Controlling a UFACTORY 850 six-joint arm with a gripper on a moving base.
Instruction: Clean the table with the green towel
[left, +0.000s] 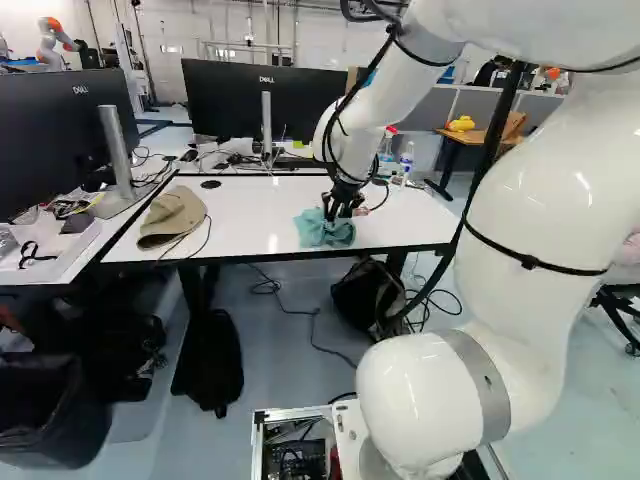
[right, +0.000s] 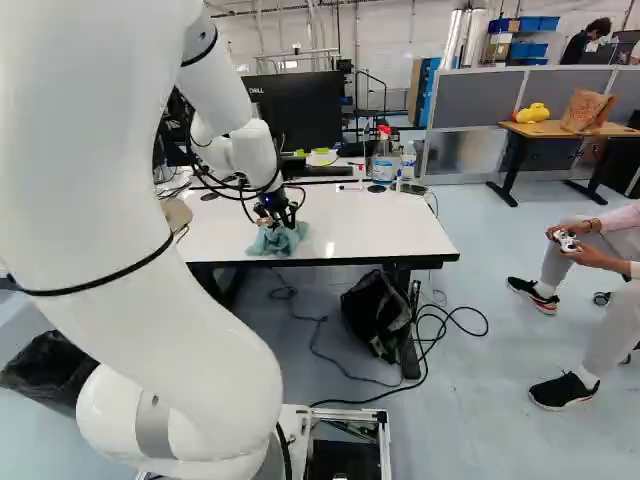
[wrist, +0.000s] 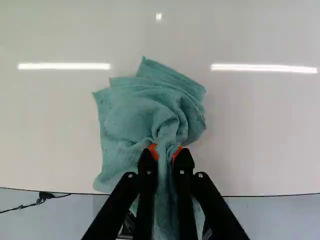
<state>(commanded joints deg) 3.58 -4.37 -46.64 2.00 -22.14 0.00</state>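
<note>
In the left base view my gripper (left: 338, 212) points down at the green towel (left: 325, 230), near the front edge of the white table (left: 240, 205). The wrist view shows a fold of the towel (wrist: 145, 112) pinched between the orange pads of my gripper (wrist: 166, 150). Ahead of the fingers the crumpled cloth lies bunched up on the tabletop, and part of it lies back under the fingers at the table edge.
A beige cap (left: 173, 217) lies left of the towel. Spray bottle (right: 382, 155) and clear bottle (right: 408, 160) stand at the back edge. Monitors (left: 262, 100) stand behind. A seated person (right: 600, 260) is at the right. Another robot (left: 55, 42) stands far off.
</note>
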